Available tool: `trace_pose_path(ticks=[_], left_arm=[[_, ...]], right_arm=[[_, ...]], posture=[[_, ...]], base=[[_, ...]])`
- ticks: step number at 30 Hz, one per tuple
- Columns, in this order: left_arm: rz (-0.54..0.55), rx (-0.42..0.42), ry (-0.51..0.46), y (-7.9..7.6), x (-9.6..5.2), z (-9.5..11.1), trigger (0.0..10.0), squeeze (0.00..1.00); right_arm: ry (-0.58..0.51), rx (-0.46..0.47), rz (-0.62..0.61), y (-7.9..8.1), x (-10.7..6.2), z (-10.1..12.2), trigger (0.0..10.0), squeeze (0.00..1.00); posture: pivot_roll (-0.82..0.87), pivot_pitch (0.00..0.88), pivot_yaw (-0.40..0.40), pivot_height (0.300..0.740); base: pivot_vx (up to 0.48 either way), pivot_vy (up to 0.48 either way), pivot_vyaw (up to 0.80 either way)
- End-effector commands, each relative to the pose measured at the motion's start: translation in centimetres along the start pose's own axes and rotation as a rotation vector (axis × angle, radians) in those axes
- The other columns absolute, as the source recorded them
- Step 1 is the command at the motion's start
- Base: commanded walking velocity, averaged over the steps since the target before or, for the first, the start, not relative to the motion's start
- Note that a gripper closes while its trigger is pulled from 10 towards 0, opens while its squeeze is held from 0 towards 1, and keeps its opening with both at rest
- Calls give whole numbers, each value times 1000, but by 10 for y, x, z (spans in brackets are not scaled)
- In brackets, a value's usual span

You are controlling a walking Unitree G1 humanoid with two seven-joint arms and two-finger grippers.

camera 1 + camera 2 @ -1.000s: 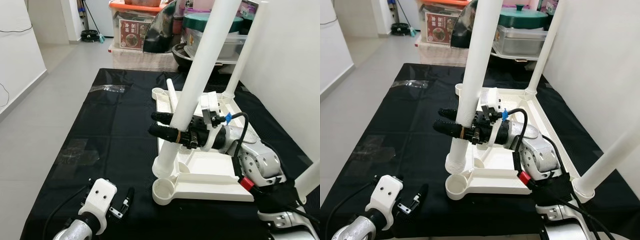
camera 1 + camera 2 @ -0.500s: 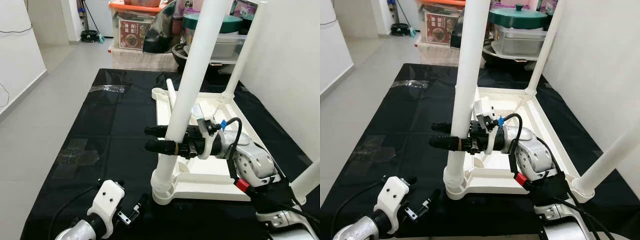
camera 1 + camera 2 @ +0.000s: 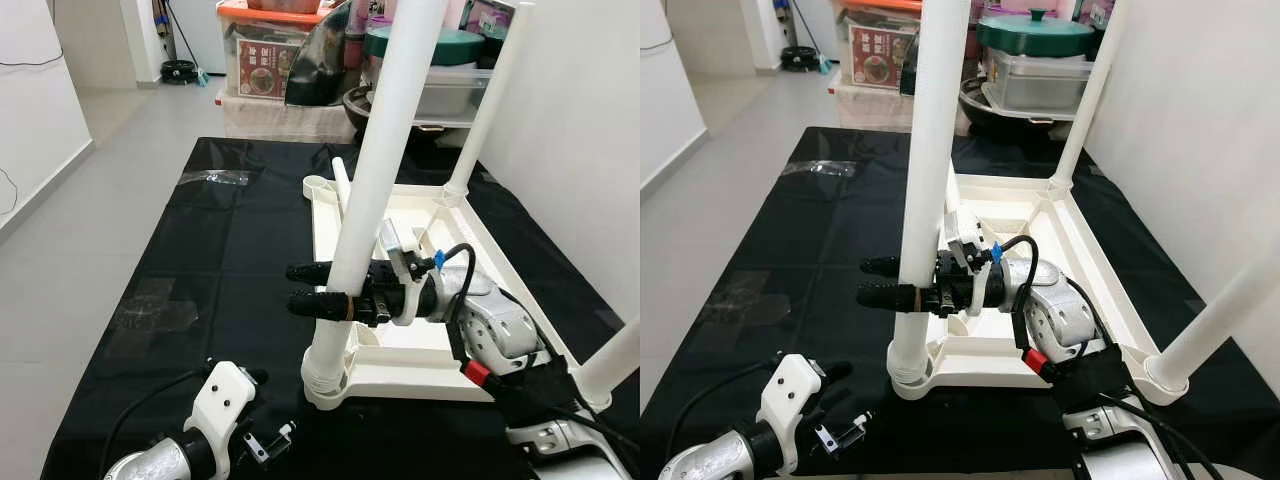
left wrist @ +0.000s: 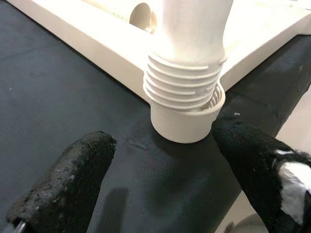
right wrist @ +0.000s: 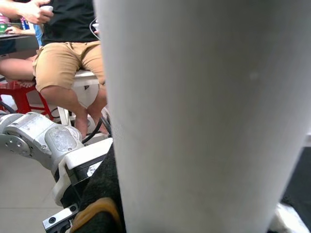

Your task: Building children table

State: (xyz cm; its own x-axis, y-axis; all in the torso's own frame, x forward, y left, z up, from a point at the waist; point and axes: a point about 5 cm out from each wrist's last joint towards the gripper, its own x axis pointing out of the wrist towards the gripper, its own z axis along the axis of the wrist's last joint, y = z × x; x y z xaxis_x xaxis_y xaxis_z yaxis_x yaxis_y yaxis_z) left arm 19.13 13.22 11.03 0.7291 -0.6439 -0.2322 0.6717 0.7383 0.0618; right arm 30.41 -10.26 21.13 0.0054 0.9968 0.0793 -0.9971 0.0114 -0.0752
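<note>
Behind table frame (image 3: 440, 290), storage boxes (image 3: 280, 50).

A lived-in home room: pale tiled floor (image 3: 90, 190) and white walls (image 3: 35, 90), a black cloth (image 3: 230, 250) spread over a work table. Past its far edge, household storage is stacked: an orange-lidded plastic box (image 3: 270, 40), a green-lidded pot (image 3: 1030, 28) and metal cookware (image 3: 1040, 75).
</note>
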Motion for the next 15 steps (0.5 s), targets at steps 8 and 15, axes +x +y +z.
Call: trace_pose_path(ticks=[8,15], left_arm=[[11,-4,-27,3,3,6,10000,0],[17,1,-38,5,4,8,10000,0]], right_arm=[[-120,-11,-297,-19,-3,14,0,0],[-272,-77,-472,-32,-8,47,0,0]], posture=[[101,0,-99,740],[97,0,-96,740]], base=[[0,0,0],[0,0,0]])
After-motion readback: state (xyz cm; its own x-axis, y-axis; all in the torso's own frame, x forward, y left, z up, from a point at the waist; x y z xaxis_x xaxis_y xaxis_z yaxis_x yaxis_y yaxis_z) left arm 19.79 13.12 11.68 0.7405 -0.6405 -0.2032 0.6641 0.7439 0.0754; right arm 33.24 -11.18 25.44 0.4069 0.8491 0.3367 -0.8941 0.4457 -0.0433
